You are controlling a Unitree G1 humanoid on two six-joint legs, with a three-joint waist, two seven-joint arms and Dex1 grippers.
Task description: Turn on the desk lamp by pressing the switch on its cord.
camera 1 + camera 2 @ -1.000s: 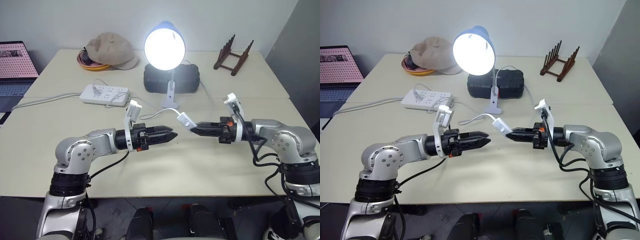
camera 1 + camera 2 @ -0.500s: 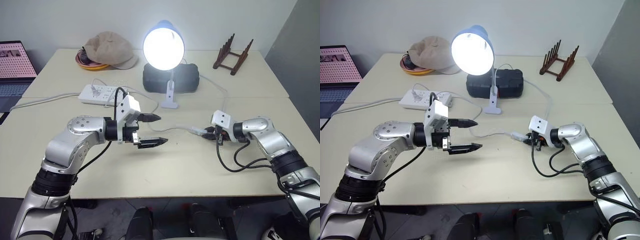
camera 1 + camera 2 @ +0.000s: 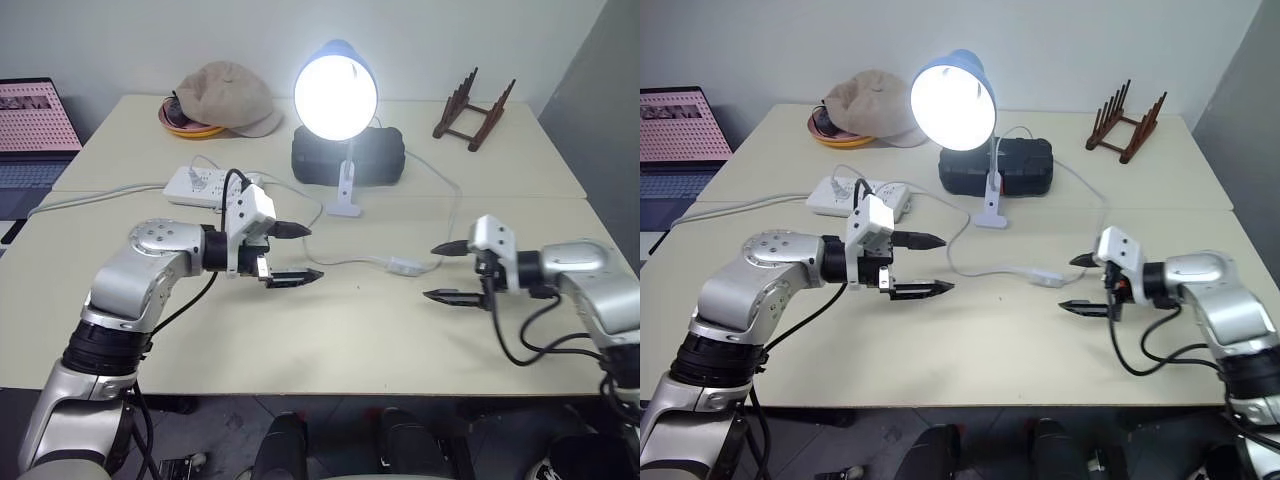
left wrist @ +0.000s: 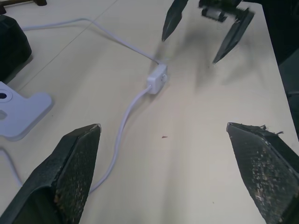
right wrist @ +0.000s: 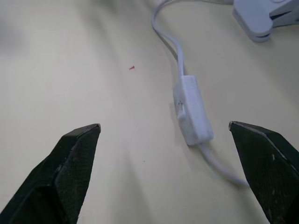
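the desk lamp (image 3: pixel 336 90) is lit, its clip base on the desk ahead of centre toward the far edge, just in front of a black case (image 3: pixel 349 156). the bulb was already glowing a second ago, so i judge the press itself complete.

what has just changed: a second ago my right gripper (image 3: pixel 447 272) was shut on the switch (image 3: pixel 404 266), holding it lifted above the desk, with my left gripper (image 3: pixel 298 252) closed-tipped beside it. now the switch lies flat on the desk right of centre, between both grippers and touching neither. the cord (image 3: pixel 970 268) runs loosely from it across the desk toward the lamp base. my right gripper has let go and drawn back toward the right edge; its jaws stand wide apart with nothing between them. my left gripper has also spread its jaws wide, is empty, and sits left of centre above the desk.

meaning for the task: the lamp is on and the switch released; i judge that only withdrawing both arms remains.

containers: an orange dish (image 3: pixel 180 125) near the far left corner sits under a beige cap (image 3: pixel 224 96); its contents are hidden. a wooden rack (image 3: pixel 474 111) near the far right corner holds nothing. a white power strip (image 3: pixel 205 187) lies left of the lamp.
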